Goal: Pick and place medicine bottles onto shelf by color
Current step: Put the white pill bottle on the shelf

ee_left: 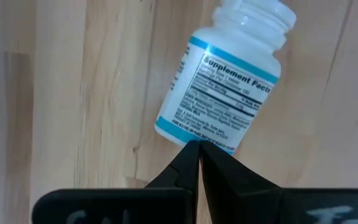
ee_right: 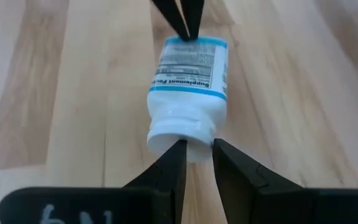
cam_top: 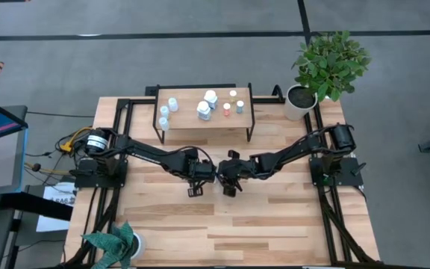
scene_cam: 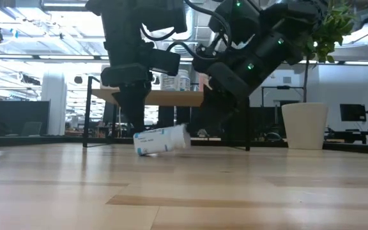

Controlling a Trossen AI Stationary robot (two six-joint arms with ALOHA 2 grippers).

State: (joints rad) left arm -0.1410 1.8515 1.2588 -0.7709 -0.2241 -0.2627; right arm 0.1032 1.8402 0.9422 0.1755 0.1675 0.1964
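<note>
A white medicine bottle with a blue-banded label (scene_cam: 161, 140) is held on its side just above the middle of the table, between my two grippers. My left gripper (ee_left: 197, 146) is shut, with its tips at the bottle's bottom end. My right gripper (ee_right: 197, 146) is narrowly open, and its two fingers stand at the bottle's white cap end (ee_right: 179, 132). The shelf (cam_top: 189, 121) stands at the far side and carries several small bottles (cam_top: 204, 110), among them a reddish one (cam_top: 227, 108). My left gripper's shut fingertips (ee_left: 191, 152) meet the bottle's bottom end (ee_left: 194, 134), at the lower blue band of its label. They come slanting down along the bottle's length. The bottle is held on its side off the table. My right gripper's fingertips (ee_right: 178, 149) overlap the cap end; I cannot tell whether they touch it.
A white pot with a green plant (cam_top: 301, 101) stands at the far right corner beside the shelf. Another plant (cam_top: 114, 243) stands at the near left corner. Both arms (cam_top: 163, 153) reach in from the sides and meet at mid-table.
</note>
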